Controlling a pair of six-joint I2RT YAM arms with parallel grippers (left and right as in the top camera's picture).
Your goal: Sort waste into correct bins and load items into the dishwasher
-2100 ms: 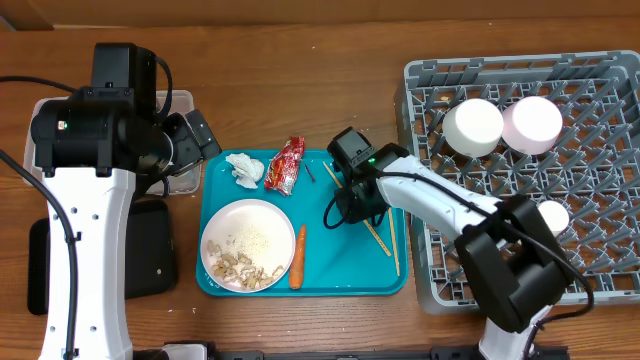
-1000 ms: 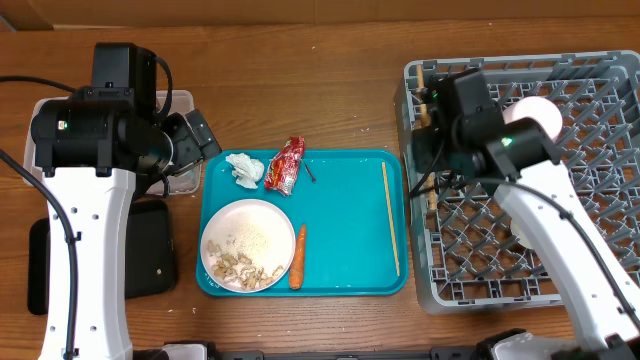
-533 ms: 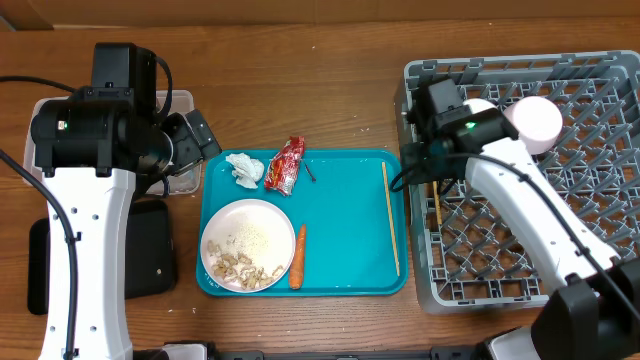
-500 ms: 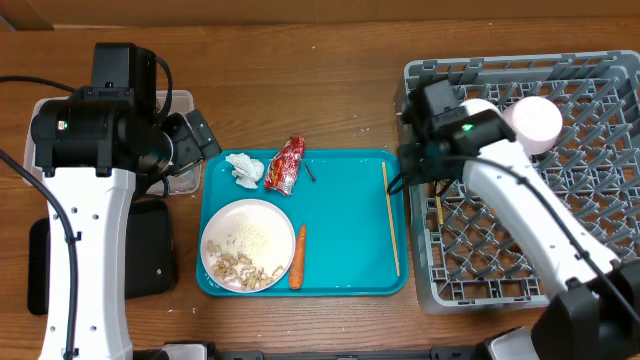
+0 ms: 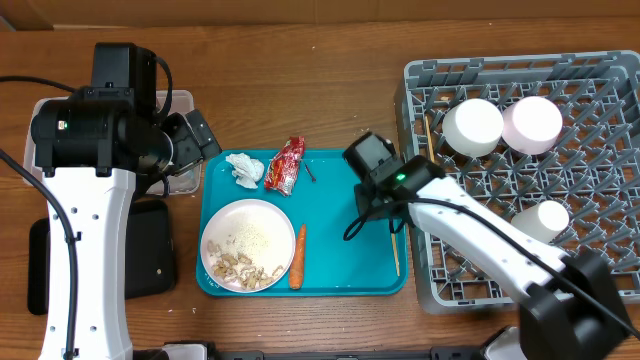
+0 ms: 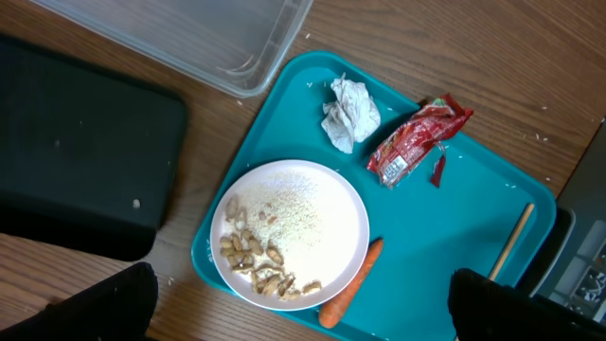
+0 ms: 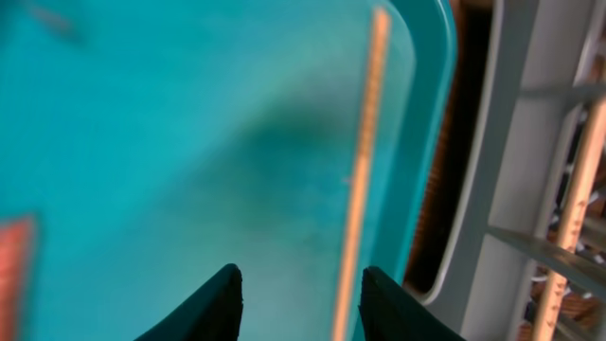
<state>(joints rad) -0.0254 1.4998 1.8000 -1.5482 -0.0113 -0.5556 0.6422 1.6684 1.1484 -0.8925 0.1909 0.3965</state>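
Note:
My right gripper (image 5: 383,212) (image 7: 298,308) hovers open over the right side of the teal tray (image 5: 340,270). A wooden chopstick (image 5: 394,245) (image 7: 365,170) lies on the tray below, in line with the gap, close to the right finger. The other chopstick (image 5: 428,125) (image 7: 578,208) rests in the grey dish rack (image 5: 600,280) by upturned white bowls (image 5: 473,127). The plate (image 5: 248,245) (image 6: 289,232) holds rice and scraps, the carrot (image 5: 297,256) (image 6: 350,294) beside it. Tissue (image 5: 243,169) (image 6: 350,114) and red wrapper (image 5: 285,164) (image 6: 417,142) lie behind. My left gripper (image 5: 195,140) (image 6: 298,308) is open and empty, high up.
The clear tub (image 5: 185,100) (image 6: 189,38) and the black tray (image 5: 150,250) (image 6: 76,152) sit left of the teal tray, partly under the left arm. The rack's grey wall (image 7: 530,189) stands right beside the tray's edge. A third white vessel (image 5: 540,218) sits lower in the rack.
My right gripper opened at the rack's left side, leaving a chopstick there. It then swung left and up, over to the teal tray over the remaining chopstick. The left arm stayed still.

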